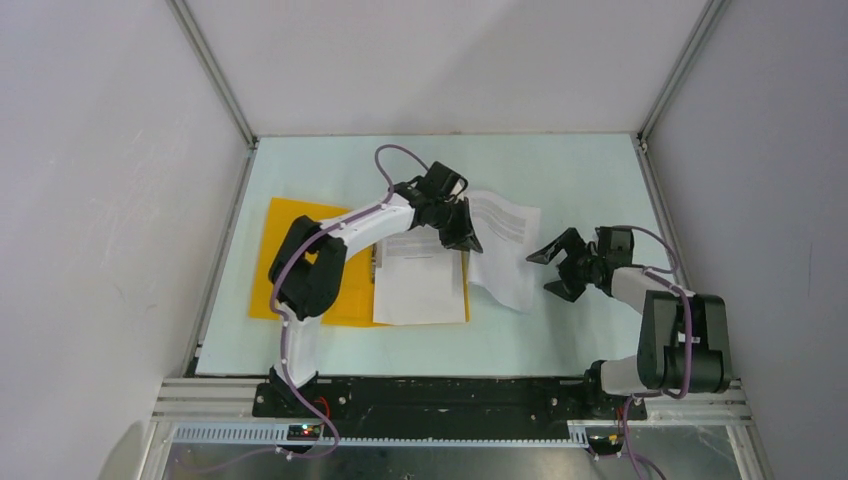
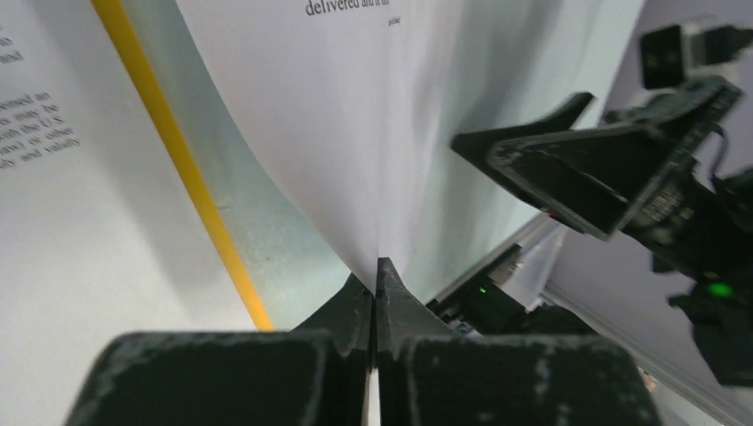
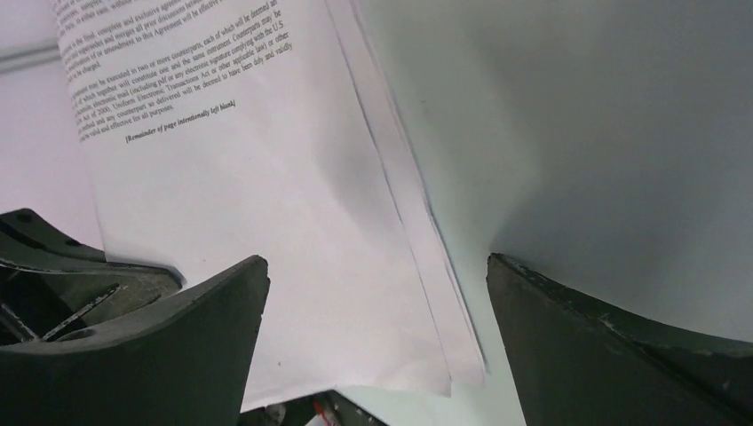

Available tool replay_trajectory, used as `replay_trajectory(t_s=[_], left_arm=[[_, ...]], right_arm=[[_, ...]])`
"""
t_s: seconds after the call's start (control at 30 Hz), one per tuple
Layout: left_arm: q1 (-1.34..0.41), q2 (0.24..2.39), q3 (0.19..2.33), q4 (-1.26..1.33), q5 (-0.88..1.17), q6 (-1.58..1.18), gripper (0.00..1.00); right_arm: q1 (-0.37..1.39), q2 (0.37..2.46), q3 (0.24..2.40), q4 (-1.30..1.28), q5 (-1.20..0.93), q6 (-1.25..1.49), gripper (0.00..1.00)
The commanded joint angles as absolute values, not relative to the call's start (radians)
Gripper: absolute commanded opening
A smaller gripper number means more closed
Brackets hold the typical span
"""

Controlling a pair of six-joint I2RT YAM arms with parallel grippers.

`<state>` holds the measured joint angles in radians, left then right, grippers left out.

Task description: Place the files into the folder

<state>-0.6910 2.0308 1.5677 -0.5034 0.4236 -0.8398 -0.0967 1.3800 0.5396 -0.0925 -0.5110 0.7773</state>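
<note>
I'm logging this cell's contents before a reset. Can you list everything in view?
folder: one, orange-yellow, lying flat on the table's left half.
sheet on the folder: at least one, white with black text, on the folder's right part.
held sheets: at least two, white with black text, curled up just right of the folder.
table: one, pale blue-green, under everything.
enclosure walls: three, pale grey, around the table.
left gripper: one, black, shut on the held sheets.
right gripper: one, black, open, at the held sheets' right edge.
</note>
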Motion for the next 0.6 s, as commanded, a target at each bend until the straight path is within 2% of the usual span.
replay_trajectory(t_s=[0.0,0.57], left_arm=[[-0.670,1.955,1.581,-0.506,0.553,-0.872,0.00],[-0.590,1.915,1.587,-0.481,0.686,-0.961,0.00]], right_arm=[[-0.071,1.483,0.508,-0.070,-0.573,0.790,1.00],[-0.039,1.572,0.509,0.032,-0.620,0.892,0.99]])
